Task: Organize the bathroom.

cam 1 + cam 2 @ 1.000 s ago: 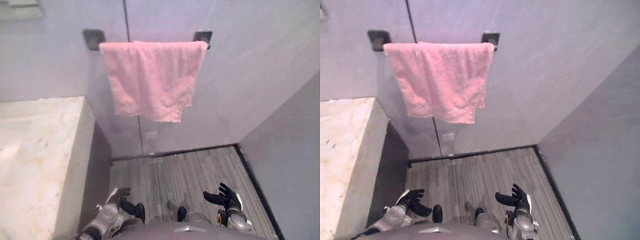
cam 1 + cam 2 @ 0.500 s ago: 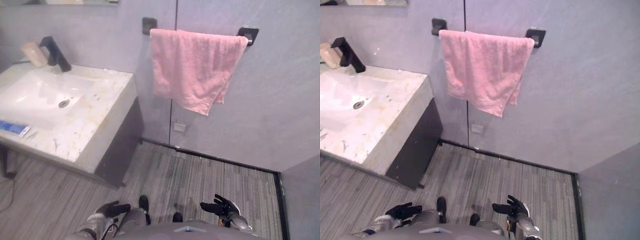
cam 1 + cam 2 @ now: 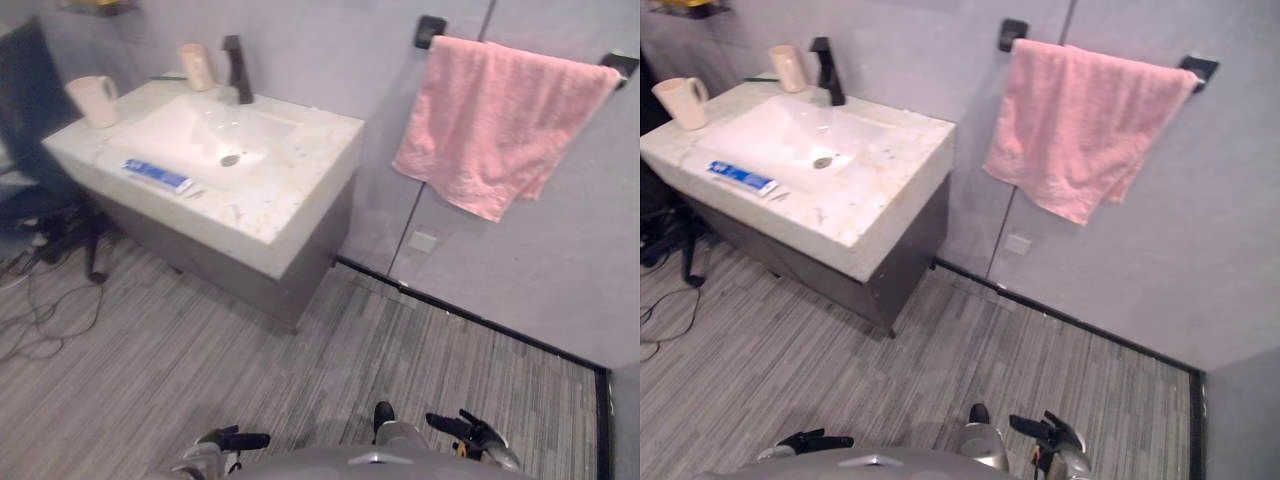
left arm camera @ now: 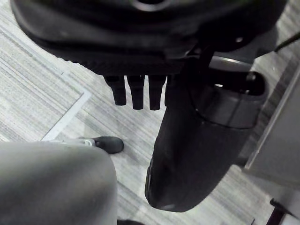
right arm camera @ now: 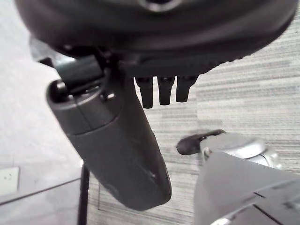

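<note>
While a pink towel (image 3: 500, 125) hangs on its far-wall rail, left hand (image 3: 232, 441) and right hand (image 3: 470, 431) hover low, fingers straight, empty.

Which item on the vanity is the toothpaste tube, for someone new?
Start at the white marble vanity left of the pink towel. On its front ledge, just before the basin, lies the toothpaste tube: flat, long, blue, unlike the two upright cream cups.

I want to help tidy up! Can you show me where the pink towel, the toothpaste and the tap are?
pink towel (image 3: 495, 125), left eye view, middle of the hanging cloth
toothpaste (image 3: 157, 176), left eye view, middle of the blue tube
tap (image 3: 828, 68), right eye view, its dark upright body
</note>
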Controlling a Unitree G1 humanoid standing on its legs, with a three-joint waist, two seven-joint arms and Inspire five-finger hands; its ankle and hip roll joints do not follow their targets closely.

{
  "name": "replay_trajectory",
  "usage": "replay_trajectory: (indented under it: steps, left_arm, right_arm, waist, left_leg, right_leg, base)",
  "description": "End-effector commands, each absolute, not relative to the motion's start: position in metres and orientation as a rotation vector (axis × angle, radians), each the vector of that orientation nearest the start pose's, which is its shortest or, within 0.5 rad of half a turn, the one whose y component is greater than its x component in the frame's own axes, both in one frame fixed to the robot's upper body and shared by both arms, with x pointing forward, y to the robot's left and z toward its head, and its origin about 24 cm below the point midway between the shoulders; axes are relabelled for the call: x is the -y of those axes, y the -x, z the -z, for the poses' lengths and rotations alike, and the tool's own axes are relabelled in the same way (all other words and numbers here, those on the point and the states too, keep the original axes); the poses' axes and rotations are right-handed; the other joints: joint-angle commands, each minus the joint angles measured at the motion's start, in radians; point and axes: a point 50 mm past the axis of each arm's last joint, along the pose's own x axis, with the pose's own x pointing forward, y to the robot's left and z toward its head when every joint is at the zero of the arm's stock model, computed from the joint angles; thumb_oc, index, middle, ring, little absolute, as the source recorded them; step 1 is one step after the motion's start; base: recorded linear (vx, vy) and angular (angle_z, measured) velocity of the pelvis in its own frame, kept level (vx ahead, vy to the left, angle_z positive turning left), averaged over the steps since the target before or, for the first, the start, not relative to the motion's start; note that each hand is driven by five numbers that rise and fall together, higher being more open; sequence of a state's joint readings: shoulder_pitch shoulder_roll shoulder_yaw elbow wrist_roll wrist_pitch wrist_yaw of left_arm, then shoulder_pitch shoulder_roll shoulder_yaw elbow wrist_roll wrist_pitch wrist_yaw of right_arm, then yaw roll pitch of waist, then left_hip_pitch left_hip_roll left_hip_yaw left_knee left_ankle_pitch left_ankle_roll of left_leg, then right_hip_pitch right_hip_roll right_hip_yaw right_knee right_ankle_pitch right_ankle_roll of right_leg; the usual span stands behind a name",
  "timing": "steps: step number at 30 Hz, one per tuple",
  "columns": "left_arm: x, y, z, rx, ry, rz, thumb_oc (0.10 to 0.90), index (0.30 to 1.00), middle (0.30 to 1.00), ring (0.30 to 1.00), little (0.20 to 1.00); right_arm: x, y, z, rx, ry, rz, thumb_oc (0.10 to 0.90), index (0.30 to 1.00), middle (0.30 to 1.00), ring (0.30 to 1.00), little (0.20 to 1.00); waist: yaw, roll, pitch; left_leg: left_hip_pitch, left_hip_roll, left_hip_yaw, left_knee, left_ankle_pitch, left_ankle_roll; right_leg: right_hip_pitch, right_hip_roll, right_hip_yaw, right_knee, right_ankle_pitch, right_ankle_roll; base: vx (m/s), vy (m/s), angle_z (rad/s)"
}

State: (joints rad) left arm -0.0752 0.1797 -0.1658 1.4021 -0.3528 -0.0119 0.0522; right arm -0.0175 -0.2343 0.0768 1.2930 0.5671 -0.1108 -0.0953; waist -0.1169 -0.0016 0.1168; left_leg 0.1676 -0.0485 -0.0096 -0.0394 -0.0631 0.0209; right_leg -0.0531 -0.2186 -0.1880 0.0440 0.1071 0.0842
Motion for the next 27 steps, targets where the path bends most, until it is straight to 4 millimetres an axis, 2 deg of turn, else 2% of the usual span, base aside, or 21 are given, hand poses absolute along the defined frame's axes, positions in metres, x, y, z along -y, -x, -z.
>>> replay_trajectory:
  steps: [1, 3, 5, 7, 9, 10, 11, 12, 14, 16, 17, 19, 20, 23, 27]
  left_arm:
    - [-0.236, -0.085, 0.164, -1.231, -0.052, -0.295, 0.800, 0.900, 0.900, 0.900, 0.900]
    - [-0.239, -0.086, 0.163, -1.239, -0.105, -0.273, 0.800, 0.900, 0.900, 0.900, 0.900]
    - [-0.244, -0.084, 0.162, -1.238, -0.110, -0.286, 0.800, 0.900, 0.900, 0.900, 0.900]
    - [-0.245, -0.087, 0.161, -1.220, -0.115, -0.298, 0.800, 0.900, 0.900, 0.900, 0.900]
    - [-0.246, -0.089, 0.160, -1.221, -0.114, -0.319, 0.800, 0.900, 0.900, 0.900, 0.900]
    - [-0.247, -0.090, 0.160, -1.220, -0.119, -0.343, 0.800, 0.900, 0.900, 0.900, 0.900]
    - [-0.250, -0.092, 0.159, -1.222, -0.105, -0.376, 0.800, 0.900, 0.900, 0.900, 0.900]
    - [-0.251, -0.092, 0.158, -1.224, -0.102, -0.382, 0.800, 0.900, 0.900, 0.900, 0.900]
    - [-0.253, -0.094, 0.157, -1.215, -0.061, -0.436, 0.800, 0.900, 0.900, 0.900, 0.900]
    - [-0.252, -0.092, 0.158, -1.215, -0.008, -0.484, 0.800, 0.900, 0.900, 0.900, 0.900]
    - [-0.252, -0.088, 0.159, -1.204, 0.069, -0.590, 0.800, 0.900, 0.900, 0.900, 0.900]
    - [-0.253, -0.090, 0.158, -1.189, 0.092, -0.630, 0.800, 0.900, 0.900, 0.900, 0.900]
    - [-0.252, -0.095, 0.157, -1.176, 0.060, -0.609, 0.800, 0.900, 0.900, 0.900, 0.900]
    - [-0.250, -0.090, 0.159, -1.172, 0.039, -0.614, 0.800, 0.900, 0.900, 0.900, 0.900]
    - [-0.249, -0.086, 0.159, -1.182, 0.025, -0.643, 0.800, 0.900, 0.900, 0.900, 0.900]
  right_arm:
    - [0.248, -0.132, 0.145, -0.948, -0.150, 0.478, 0.800, 0.900, 0.900, 0.900, 0.900]
    - [0.247, -0.131, 0.145, -0.941, -0.192, 0.501, 0.800, 0.900, 0.900, 0.900, 0.900]
    - [0.244, -0.128, 0.148, -0.967, -0.160, 0.464, 0.800, 0.900, 0.900, 0.900, 0.900]
    - [0.240, -0.124, 0.150, -1.000, -0.137, 0.446, 0.800, 0.900, 0.900, 0.900, 0.900]
    - [0.239, -0.120, 0.152, -1.028, -0.122, 0.437, 0.800, 0.900, 0.900, 0.900, 0.900]
    - [0.239, -0.116, 0.154, -1.065, -0.103, 0.423, 0.800, 0.900, 0.900, 0.900, 0.900]
    - [0.235, -0.108, 0.158, -1.123, -0.081, 0.389, 0.800, 0.900, 0.900, 0.900, 0.900]
    - [0.234, -0.108, 0.158, -1.132, -0.078, 0.381, 0.800, 0.900, 0.900, 0.900, 0.900]
    - [0.231, -0.105, 0.160, -1.158, -0.070, 0.359, 0.800, 0.900, 0.900, 0.900, 0.900]
    - [0.232, -0.106, 0.160, -1.162, -0.068, 0.345, 0.800, 0.900, 0.900, 0.900, 0.900]
    - [0.233, -0.108, 0.159, -1.153, -0.046, 0.313, 0.800, 0.900, 0.900, 0.900, 0.900]
    - [0.233, -0.109, 0.158, -1.146, -0.036, 0.310, 0.800, 0.900, 0.900, 0.900, 0.900]
    - [0.236, -0.111, 0.157, -1.142, -0.068, 0.360, 0.800, 0.900, 0.900, 0.900, 0.900]
    - [0.242, -0.112, 0.156, -1.147, -0.041, 0.341, 0.800, 0.900, 0.900, 0.900, 0.900]
    - [0.246, -0.110, 0.155, -1.159, -0.005, 0.325, 0.800, 0.900, 0.900, 0.900, 0.900]
  waist:
    - [0.027, 0.006, 0.017]
    - [0.025, 0.007, 0.028]
    - [0.023, 0.011, 0.034]
    - [0.023, 0.018, 0.034]
    - [0.024, 0.019, 0.029]
    - [0.021, 0.018, 0.021]
    - [0.030, 0.008, 0.007]
    - [0.032, 0.006, 0.006]
    - [0.050, -0.008, -0.013]
    - [0.056, -0.011, -0.018]
    - [0.061, -0.018, -0.012]
    - [0.061, -0.028, -0.008]
    - [0.069, -0.047, 0.008]
    - [0.071, -0.062, 0.010]
    - [0.066, -0.062, -0.003]
  left_leg:
    - [0.024, 0.025, -0.001, -0.048, -0.001, 0.008]
    - [0.007, 0.011, -0.013, -0.048, 0.015, 0.017]
    - [-0.002, 0.011, -0.014, -0.048, 0.037, 0.026]
    - [-0.033, 0.004, -0.016, -0.048, 0.064, 0.039]
    - [-0.044, 0.002, -0.022, -0.048, 0.074, 0.042]
    - [-0.061, -0.004, -0.030, -0.048, 0.086, 0.045]
    - [-0.075, -0.011, -0.034, -0.048, 0.095, 0.045]
    - [-0.075, -0.012, -0.034, -0.048, 0.096, 0.045]
    - [-0.093, -0.021, -0.035, -0.048, 0.099, 0.046]
    - [-0.083, -0.018, -0.025, -0.048, 0.098, 0.043]
    - [-0.096, -0.020, 0.007, 0.007, 0.088, 0.031]
    - [-0.129, -0.004, 0.060, 0.054, 0.090, 0.010]
    - [-0.222, 0.062, 0.116, 0.140, 0.152, -0.043]
    - [-0.212, 0.114, 0.107, 0.114, 0.138, -0.049]
    - [-0.174, 0.193, 0.090, 0.039, 0.175, -0.070]
  right_leg:
    - [-0.074, 0.013, 0.088, -0.110, 0.171, 0.055]
    - [-0.104, 0.017, 0.116, -0.108, 0.178, 0.053]
    - [-0.115, 0.058, 0.139, -0.008, 0.135, 0.034]
    - [-0.102, 0.128, 0.155, 0.099, 0.068, 0.021]
    - [-0.086, 0.161, 0.162, 0.115, 0.029, 0.008]
    - [-0.063, 0.210, 0.196, 0.132, -0.005, -0.008]
    - [-0.024, 0.231, 0.203, 0.113, -0.031, -0.021]
    - [-0.019, 0.229, 0.199, 0.107, -0.033, -0.022]
    - [0.046, 0.258, 0.234, 0.009, -0.062, -0.045]
    - [0.061, 0.260, 0.239, -0.018, -0.062, -0.051]
    - [0.077, 0.257, 0.235, -0.030, -0.060, -0.059]
    - [0.095, 0.246, 0.213, -0.047, -0.054, -0.061]
    - [0.130, 0.227, 0.170, -0.073, -0.046, -0.066]
    - [0.146, 0.198, 0.143, -0.085, -0.044, -0.066]
    - [0.144, 0.179, 0.145, -0.074, -0.059, -0.062]
  base:
    - [-0.22, 0.230, 0.38]
    - [-0.27, 0.286, 0.54]
    - [-0.23, 0.229, 0.52]
    - [-0.19, 0.168, 0.42]
    - [-0.11, 0.094, 0.13]
    - [-0.09, 0.082, 0.44]
    - [-0.06, 0.052, 0.73]
    - [-0.03, 0.013, 0.97]
    - [-0.02, 0.008, 0.52]
    - [-0.02, 0.067, 0.06]
    - [-0.03, 0.116, 0.13]
    - [-0.05, 0.139, 0.38]
    - [-0.06, 0.184, 0.57]
    - [0.03, 0.302, 1.28]
    - [0.13, 0.331, 0.52]
